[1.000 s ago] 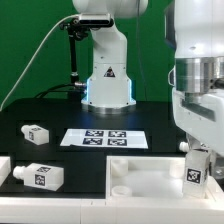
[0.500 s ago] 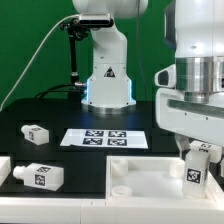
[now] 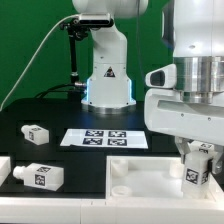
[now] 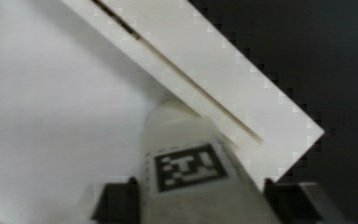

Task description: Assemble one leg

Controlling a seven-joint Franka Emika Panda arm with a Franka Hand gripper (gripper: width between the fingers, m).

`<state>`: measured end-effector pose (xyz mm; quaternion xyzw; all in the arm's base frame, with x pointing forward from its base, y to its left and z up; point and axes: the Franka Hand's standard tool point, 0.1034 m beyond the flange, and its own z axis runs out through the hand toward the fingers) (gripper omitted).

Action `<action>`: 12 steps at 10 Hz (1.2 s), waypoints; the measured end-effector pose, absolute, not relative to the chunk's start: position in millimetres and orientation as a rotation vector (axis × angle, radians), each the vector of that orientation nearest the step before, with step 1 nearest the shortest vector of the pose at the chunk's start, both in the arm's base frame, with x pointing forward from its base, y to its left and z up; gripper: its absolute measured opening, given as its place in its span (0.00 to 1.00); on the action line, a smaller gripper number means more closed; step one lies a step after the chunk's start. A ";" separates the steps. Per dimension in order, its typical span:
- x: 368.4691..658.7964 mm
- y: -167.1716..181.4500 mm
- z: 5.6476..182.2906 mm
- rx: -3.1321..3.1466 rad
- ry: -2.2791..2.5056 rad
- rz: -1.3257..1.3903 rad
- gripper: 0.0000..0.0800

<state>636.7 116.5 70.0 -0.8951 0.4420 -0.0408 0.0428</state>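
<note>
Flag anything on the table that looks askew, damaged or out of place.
Nothing stands out. The gripper holds one leg upright over the tabletop piece; three more legs lie loose beside the marker board, undamaged.

white leg (image 3: 197,166), black-and-white tag (image 4: 190,166)

White tagged leg (image 3: 197,166) (image 4: 190,170), upright, between the fingers (image 4: 114,199), over the tabletop
</note>
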 end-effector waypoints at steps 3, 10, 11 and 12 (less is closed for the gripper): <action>636.9 116.8 70.1 -2.545 1.676 -0.101 0.36; 643.7 117.0 69.4 -1.656 2.494 0.025 0.36; 643.6 116.8 69.2 -1.680 2.477 0.022 0.36; 642.4 117.2 68.2 -1.780 2.410 0.014 0.50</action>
